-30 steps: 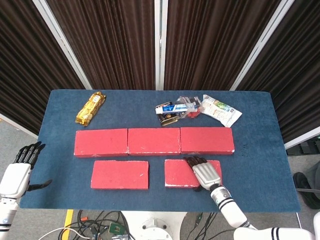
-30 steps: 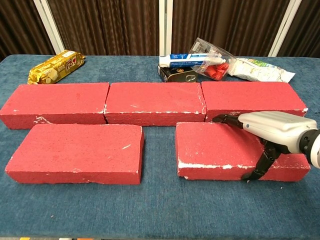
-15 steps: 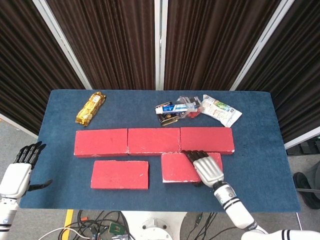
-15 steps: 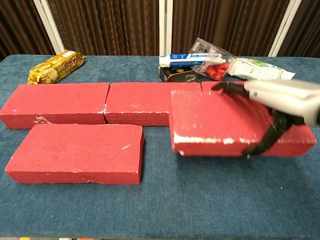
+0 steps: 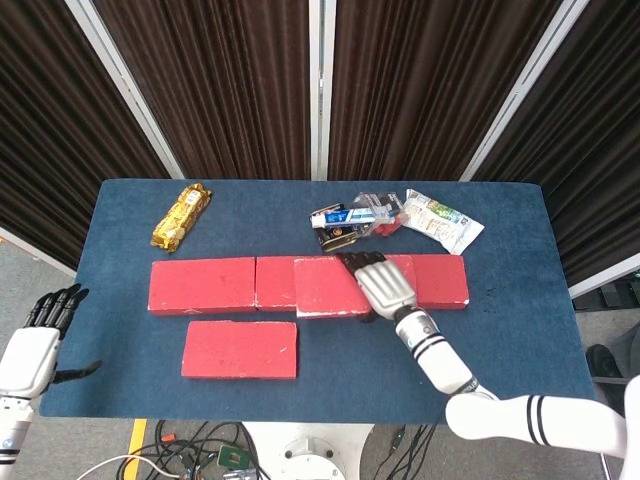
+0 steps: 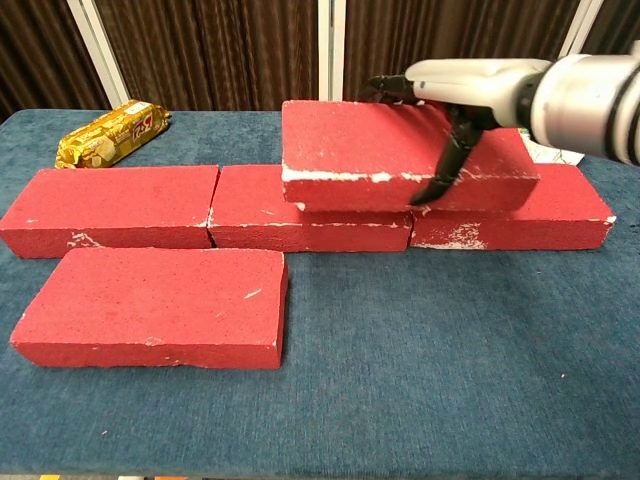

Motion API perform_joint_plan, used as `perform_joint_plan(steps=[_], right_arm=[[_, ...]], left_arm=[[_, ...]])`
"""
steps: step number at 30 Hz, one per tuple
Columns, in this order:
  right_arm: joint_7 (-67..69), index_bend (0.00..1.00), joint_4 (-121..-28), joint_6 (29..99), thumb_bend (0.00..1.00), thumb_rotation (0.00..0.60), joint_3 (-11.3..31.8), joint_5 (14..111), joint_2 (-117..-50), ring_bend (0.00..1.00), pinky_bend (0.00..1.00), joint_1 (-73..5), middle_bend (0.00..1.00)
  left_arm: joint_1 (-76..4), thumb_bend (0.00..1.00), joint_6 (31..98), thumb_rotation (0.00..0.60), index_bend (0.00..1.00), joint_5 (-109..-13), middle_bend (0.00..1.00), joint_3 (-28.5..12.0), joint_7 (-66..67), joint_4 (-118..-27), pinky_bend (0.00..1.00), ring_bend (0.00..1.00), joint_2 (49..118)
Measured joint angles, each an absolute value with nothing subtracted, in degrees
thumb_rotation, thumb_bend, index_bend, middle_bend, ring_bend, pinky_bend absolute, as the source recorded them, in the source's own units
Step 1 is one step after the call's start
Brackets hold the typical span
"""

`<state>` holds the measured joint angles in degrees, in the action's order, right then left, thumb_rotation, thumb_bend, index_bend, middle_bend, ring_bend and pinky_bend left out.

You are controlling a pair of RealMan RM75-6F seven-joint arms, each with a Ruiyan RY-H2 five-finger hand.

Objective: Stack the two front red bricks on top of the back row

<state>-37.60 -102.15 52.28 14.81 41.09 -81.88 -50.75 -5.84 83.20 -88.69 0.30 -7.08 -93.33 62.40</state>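
My right hand [image 5: 382, 287] [image 6: 455, 95] grips a red brick [image 5: 325, 287] [image 6: 370, 155] from above and holds it over the middle and right bricks of the back row [image 5: 205, 285] [image 6: 120, 205]. Whether it touches them I cannot tell. The other front red brick [image 5: 240, 349] [image 6: 155, 305] lies flat on the blue table [image 5: 500, 340] at the front left. My left hand [image 5: 35, 345] hangs off the table's left edge with fingers apart, holding nothing.
A gold snack packet [image 5: 182, 214] [image 6: 110, 132] lies at the back left. Behind the back row sit a dark tin [image 5: 338, 235], a toothpaste box [image 5: 345, 214] and a white pouch [image 5: 442, 221].
My right hand has lifted the front right brick off the table and carried it back and left, over the back row. The left hand has stayed put.
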Motion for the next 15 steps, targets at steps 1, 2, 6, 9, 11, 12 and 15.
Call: perform_joint_plan(steps=[1,2,6,9,11,12,15], right_arm=[[-37.7,0.00,-100.5,51.6,0.10,0.600,15.0,39.9,-82.5,0.12,0.31,-51.9,0.11],[-37.7,0.00,-99.4,51.1,0.10,0.600,15.2,39.1,-83.0,0.12,0.31,-52.6,0.11],[-37.4,0.00,-94.7,48.5,0.10,0.600,15.3,36.6,-84.8,0.11,0.30,-55.6,0.11],[-36.7,0.00,-91.8,46.7,0.10,0.600,15.2,34.4,-85.9,0.11,0.30,-57.2,0.11],[-36.1,0.00,-90.3,45.5,0.10,0.600,15.0,32.7,-86.5,0.11,0.30,-58.3,0.11],[-36.0,0.00,-89.7,45.2,0.10,0.600,14.8,32.2,-86.7,0.10,0.30,-58.9,0.11],[-35.5,0.00,-88.3,44.8,0.10,0.600,13.9,30.9,-87.4,0.10,0.29,-60.0,0.10]], left_arm=[[-5.8,0.05,83.2,0.600,0.00,-88.7,0.00,0.3,-7.1,-93.3,0.00,0.00,62.3],[-5.8,0.05,83.1,0.600,0.00,-88.6,0.00,0.3,-7.2,-93.3,0.00,0.00,62.3],[-5.9,0.05,83.0,0.600,0.00,-88.5,0.00,0.3,-7.6,-93.2,0.00,0.00,62.0],[-5.9,0.05,82.9,0.600,0.00,-88.4,0.00,0.3,-7.8,-93.0,0.00,0.00,61.9],[-5.9,0.05,82.8,0.600,0.00,-88.3,0.00,0.3,-8.0,-92.9,0.00,0.00,61.9],[-5.9,0.05,82.7,0.600,0.00,-88.3,0.00,0.3,-8.0,-92.9,0.00,0.00,61.9],[-5.9,0.05,82.7,0.600,0.00,-88.2,0.00,0.3,-8.3,-92.6,0.00,0.00,61.9]])
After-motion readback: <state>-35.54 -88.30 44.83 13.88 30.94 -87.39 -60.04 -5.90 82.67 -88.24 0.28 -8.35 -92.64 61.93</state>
